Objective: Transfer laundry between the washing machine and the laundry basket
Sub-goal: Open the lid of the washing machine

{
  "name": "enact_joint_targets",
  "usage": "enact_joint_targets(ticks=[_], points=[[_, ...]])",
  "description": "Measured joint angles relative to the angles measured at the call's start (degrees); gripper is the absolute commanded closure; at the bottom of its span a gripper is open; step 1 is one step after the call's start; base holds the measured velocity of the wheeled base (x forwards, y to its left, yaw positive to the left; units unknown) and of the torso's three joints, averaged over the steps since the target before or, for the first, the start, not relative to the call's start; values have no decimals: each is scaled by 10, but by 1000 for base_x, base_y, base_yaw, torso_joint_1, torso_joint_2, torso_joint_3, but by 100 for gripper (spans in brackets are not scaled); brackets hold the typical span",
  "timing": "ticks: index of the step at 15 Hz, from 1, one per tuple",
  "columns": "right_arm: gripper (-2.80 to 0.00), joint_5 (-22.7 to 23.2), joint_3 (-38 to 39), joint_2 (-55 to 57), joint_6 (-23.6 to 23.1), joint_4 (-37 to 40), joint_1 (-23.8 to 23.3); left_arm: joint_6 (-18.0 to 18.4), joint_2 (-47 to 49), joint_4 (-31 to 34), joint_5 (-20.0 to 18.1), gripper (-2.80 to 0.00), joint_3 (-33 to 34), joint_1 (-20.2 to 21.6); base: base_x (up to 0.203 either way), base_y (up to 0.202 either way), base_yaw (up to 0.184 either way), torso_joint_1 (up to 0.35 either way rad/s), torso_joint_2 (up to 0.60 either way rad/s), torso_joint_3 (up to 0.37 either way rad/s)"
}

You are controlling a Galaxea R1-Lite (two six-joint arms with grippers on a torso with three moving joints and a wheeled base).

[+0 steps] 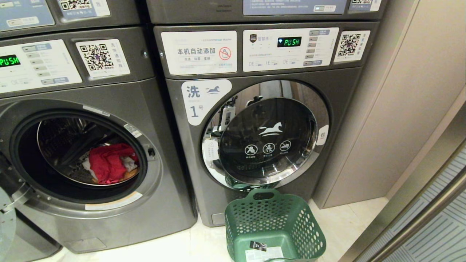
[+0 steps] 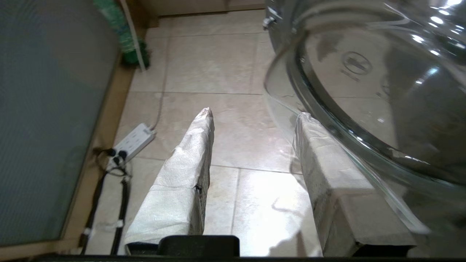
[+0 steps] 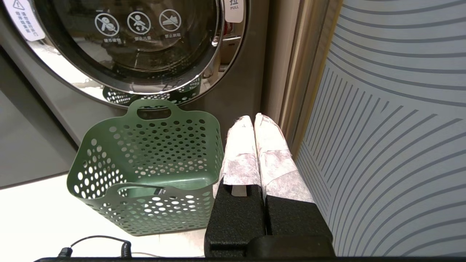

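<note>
Landmark: washing machine (image 1: 91, 160), door swung open. Laundry (image 1: 111, 163), red with white and orange bits, is sitting inside its drum. Laundry basket (image 1: 273, 225) is standing empty of laundry on the floor to the machine's right, in front of the shut neighbour machine. Left gripper (image 2: 255, 120) is hanging by the open glass door (image 2: 364, 91), fingers parted, holding nothing. Right gripper (image 3: 255, 122) is sitting beside the basket, fingers pressed together, empty. Looks like the pre-grasp step; next move needs the left gripper reaching into the drum.
</note>
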Motion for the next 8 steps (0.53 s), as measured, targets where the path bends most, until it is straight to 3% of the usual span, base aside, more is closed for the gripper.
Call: enact_joint_targets(ticks=[4,6,8], points=[[0,0,0,0,0,0,0,14,-86,-191,-50,0,163,-110,0,0,0,0,0,0],[0,0,0,0,0,0,0,48,-122,-304,-69,0,270,-165,0,0,0,0,0,0],[0,0,0,0,0,0,0,106,-160,-394,-124,0,373,-201,0,0,0,0,0,0]])
